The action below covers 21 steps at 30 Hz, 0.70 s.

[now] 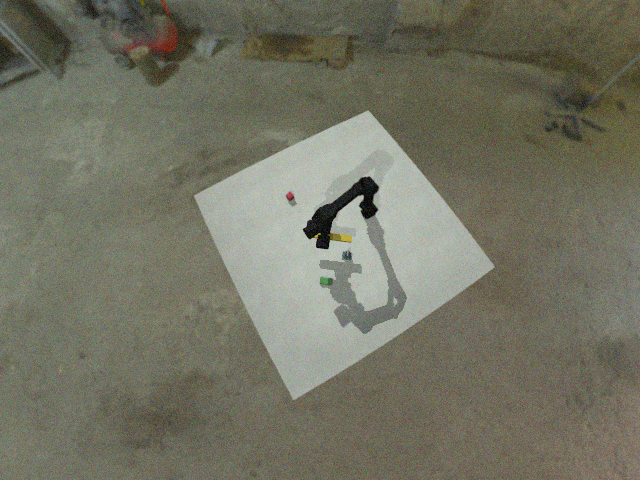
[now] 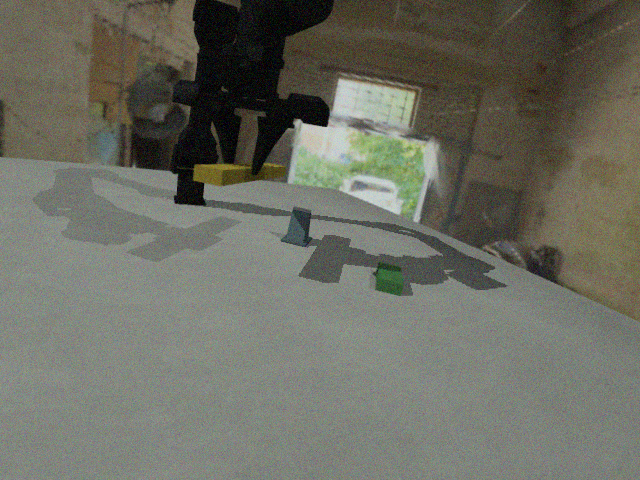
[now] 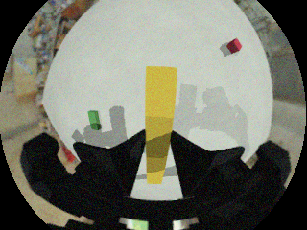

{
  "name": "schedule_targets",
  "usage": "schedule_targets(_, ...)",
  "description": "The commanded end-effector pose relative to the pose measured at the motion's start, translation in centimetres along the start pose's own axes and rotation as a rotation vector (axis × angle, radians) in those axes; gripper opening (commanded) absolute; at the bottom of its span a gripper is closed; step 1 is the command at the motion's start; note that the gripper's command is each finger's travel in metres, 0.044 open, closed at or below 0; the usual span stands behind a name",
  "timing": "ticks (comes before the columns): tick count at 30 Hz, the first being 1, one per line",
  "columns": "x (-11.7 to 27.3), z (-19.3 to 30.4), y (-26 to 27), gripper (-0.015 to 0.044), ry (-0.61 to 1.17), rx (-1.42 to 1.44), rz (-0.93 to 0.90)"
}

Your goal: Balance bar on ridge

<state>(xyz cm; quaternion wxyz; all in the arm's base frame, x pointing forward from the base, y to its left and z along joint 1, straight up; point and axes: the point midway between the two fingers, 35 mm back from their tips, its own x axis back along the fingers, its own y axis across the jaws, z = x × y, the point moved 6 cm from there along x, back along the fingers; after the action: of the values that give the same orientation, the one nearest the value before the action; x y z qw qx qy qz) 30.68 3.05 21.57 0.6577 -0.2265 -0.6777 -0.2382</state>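
Pinching the yellow bar (image 1: 341, 238) (image 2: 222, 174) (image 3: 160, 96), end effector (image 1: 323, 238) (image 2: 241, 167) (image 3: 157, 133); red cube (image 1: 290, 195) (image 3: 234, 46) outside exterior view.
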Motion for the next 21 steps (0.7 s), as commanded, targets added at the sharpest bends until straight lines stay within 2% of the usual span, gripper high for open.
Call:
schedule_targets(1,0.1,1.1,0.8,0.0000,-0.001,-0.005,0.002)
schedule_targets(21,0.3,7.7,5.0,0.0000,0.006,-0.009,-0.003)
